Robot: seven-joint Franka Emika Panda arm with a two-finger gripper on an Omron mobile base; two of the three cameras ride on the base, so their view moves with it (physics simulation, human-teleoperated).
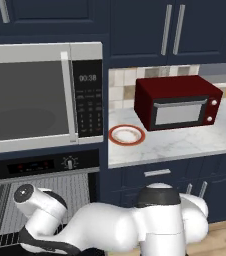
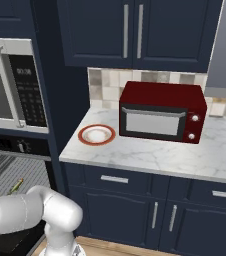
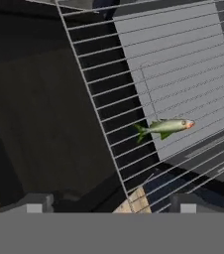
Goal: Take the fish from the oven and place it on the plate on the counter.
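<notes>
On the white-grey marbled counter, left base view, sits the orange-rimmed white plate. Right base view catches the slender greenish-yellow fish in the black oven. Hand view: fish on wire rack, claw wide open, empty.

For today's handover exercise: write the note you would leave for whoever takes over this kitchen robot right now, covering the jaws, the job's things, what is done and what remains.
Gripper: jaws open, holding nothing, aimed into the open oven.
Fish: lying on the oven's wire rack, ahead of the fingertips, not touched.
Plate: on the counter, left of the red toaster oven, nothing on it.
Done: oven open, hand brought to the rack.
Left: close on the fish, lift it out, carry it to the plate, set it down.
</notes>
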